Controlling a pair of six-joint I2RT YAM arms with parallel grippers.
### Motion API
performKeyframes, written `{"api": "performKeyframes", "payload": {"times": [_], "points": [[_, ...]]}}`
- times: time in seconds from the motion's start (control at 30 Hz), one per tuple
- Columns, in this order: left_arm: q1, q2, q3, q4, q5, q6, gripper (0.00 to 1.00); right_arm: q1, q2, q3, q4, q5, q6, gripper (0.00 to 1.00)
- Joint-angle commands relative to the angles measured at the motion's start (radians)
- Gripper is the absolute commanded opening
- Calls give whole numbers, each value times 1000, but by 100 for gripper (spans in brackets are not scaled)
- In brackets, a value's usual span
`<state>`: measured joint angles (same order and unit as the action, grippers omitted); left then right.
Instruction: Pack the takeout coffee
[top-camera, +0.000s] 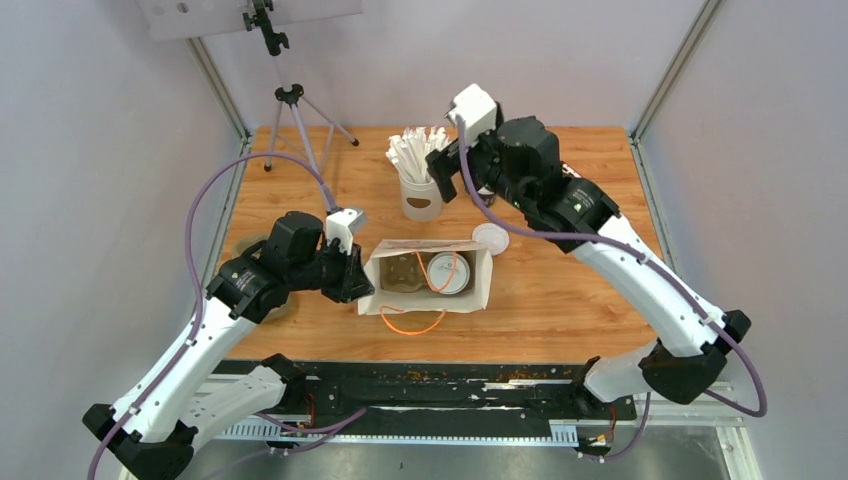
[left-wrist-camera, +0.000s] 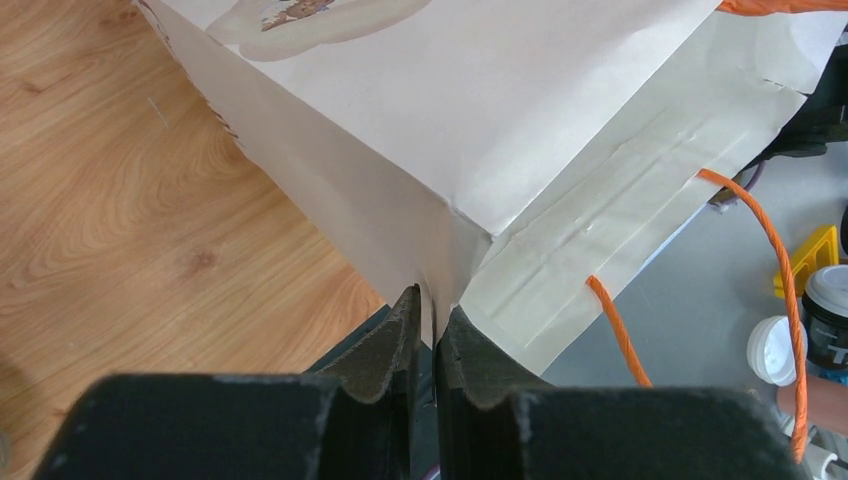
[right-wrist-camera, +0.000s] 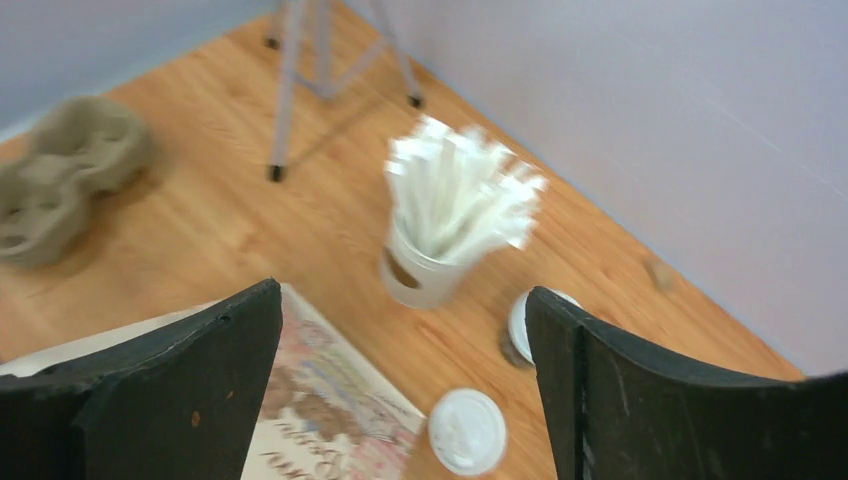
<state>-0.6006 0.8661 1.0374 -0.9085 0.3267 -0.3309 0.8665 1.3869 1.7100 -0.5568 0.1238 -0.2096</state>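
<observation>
our left gripper (left-wrist-camera: 433, 305) pinches a creased corner of the smooth white paper bag (left-wrist-camera: 420, 120), and past that edge, in the bag's rectangular mouth, sits one round white-lidded coffee cup (top-camera: 447, 272). our right gripper (right-wrist-camera: 402, 300) hangs spread wide and empty; below it stand a white cup of paper-wrapped sticks (right-wrist-camera: 450, 210), a dark lidded coffee cup (right-wrist-camera: 520, 330) just to its right, and a round white lid (right-wrist-camera: 467, 430), bare wood-grain table (right-wrist-camera: 250, 200) between them.

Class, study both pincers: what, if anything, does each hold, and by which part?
The left pincer is shut on the white paper bag, pinching a corner crease at its edge. The right pincer stands open, holding nothing.
</observation>
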Motion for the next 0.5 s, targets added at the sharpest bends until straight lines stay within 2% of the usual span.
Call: {"api": "performKeyframes", "payload": {"times": [0.0, 0.1, 0.3, 0.47], "points": [[2, -18, 27, 12, -23, 2, 17, -157, 61, 36, -76, 117, 121, 99], [3, -18, 30, 10, -25, 6, 17, -274, 127, 26, -114, 88, 179, 100], [3, -23, 34, -13, -22, 20, 17, -412, 245, -70, -22, 57, 169, 98], [2, -22, 53, -41, -29, 38, 17, -475, 396, -50, 59, -92, 121, 86]]}}
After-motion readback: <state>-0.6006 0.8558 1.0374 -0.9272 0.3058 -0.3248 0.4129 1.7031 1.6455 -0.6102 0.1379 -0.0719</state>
